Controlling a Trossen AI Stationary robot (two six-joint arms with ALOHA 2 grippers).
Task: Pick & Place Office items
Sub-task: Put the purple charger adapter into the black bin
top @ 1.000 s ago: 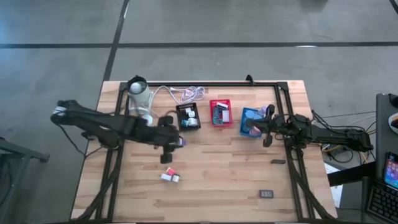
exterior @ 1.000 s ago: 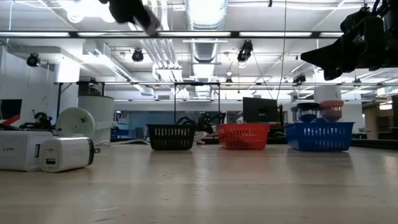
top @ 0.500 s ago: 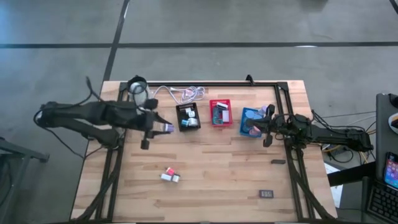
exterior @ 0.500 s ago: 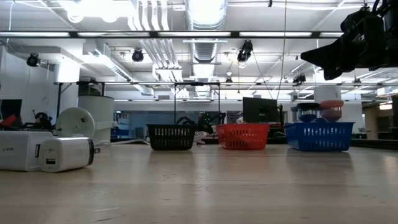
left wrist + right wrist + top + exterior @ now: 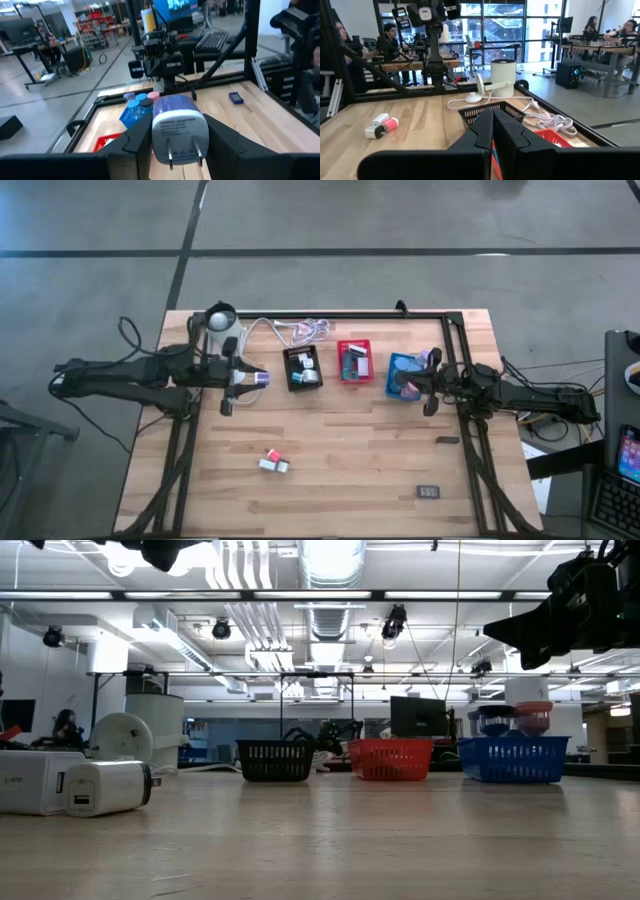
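Note:
My left gripper (image 5: 262, 379) hangs over the table's left part, just left of the black mesh tray (image 5: 302, 367), shut on a lavender-topped white plug adapter (image 5: 179, 125). A pink and a white block (image 5: 274, 462) lie flat near the table's middle, and a small dark rectangle (image 5: 428, 492) lies toward the near right. My right gripper (image 5: 412, 386) waits shut beside the blue tray (image 5: 404, 372), its fingers (image 5: 492, 131) pressed together with nothing between them. My left gripper pinches the adapter by its two opposite sides (image 5: 156, 131) between the two fingers (image 5: 136, 142). The fingers lie level and point toward the table's right. The adapter is lifted clear of the table, with its two metal prongs facing back toward the wrist.
The black, red (image 5: 354, 361) and blue trays stand in a row along the far side, each holding small pieces. A white coiled cable (image 5: 303, 330) and a white round device (image 5: 221, 320) sit at the far left. A small dark piece (image 5: 448, 440) lies at the right.
My left gripper has carried the adapter from over the table's middle toward the left and far edges. It has tipped up to level and stayed shut on the adapter. The pink and white blocks have stayed in place.

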